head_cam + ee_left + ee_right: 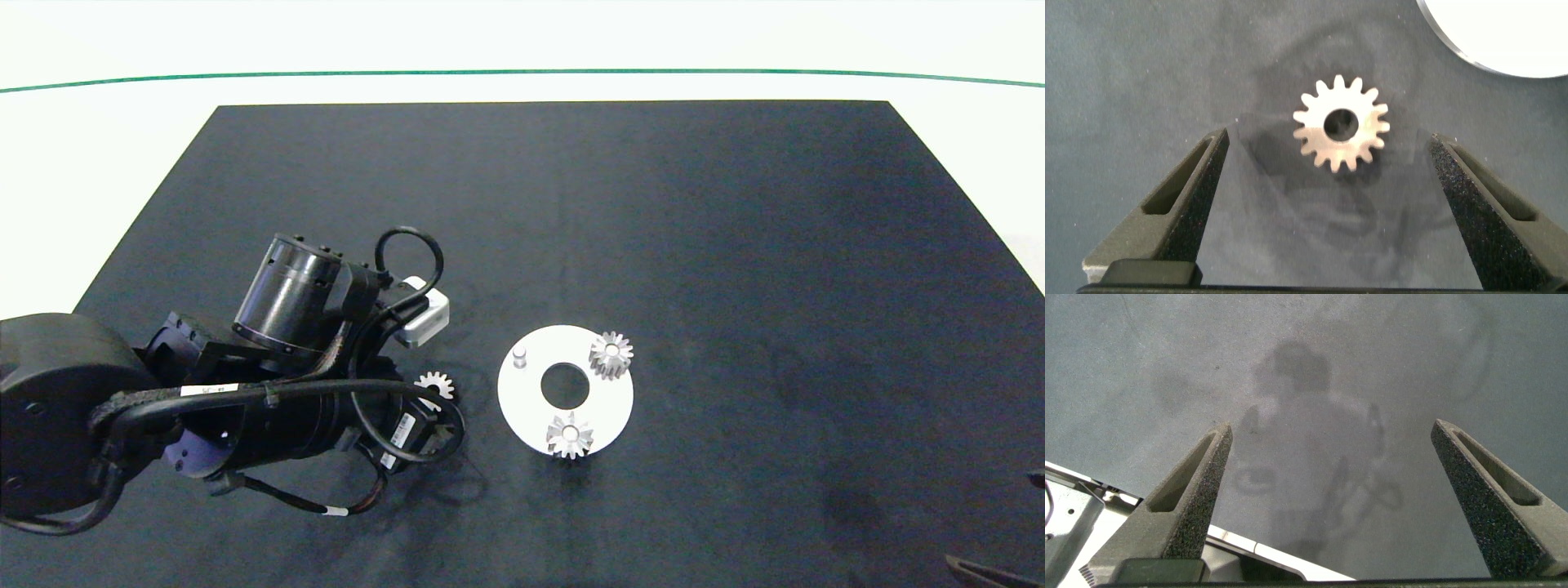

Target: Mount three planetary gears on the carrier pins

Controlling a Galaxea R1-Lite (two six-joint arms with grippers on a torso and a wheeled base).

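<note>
left tool is over the dark bench just left of the white disc, fingers spread wide, released, gripping nothing. third planetary gear lies flat on the bench between the two fingers, touching neither; in the head view it peeks out just beside the left arm's wrist, near the disc's left edge but off it. disc rim shows at the corner of the left wrist view. two planetary gears already sit on carrier pins: one at the disc's upper right, one at its lower edge, both overhanging the rim slightly. remaining carrier pin at the upper left of the disc is bare, standing upright. disc's large centre hole is open. right tool is parked off at the lower right edge of the bench, fingers wide apart, released, only bare bench surface beneath it; just a sliver of that arm shows in the head view.
</note>
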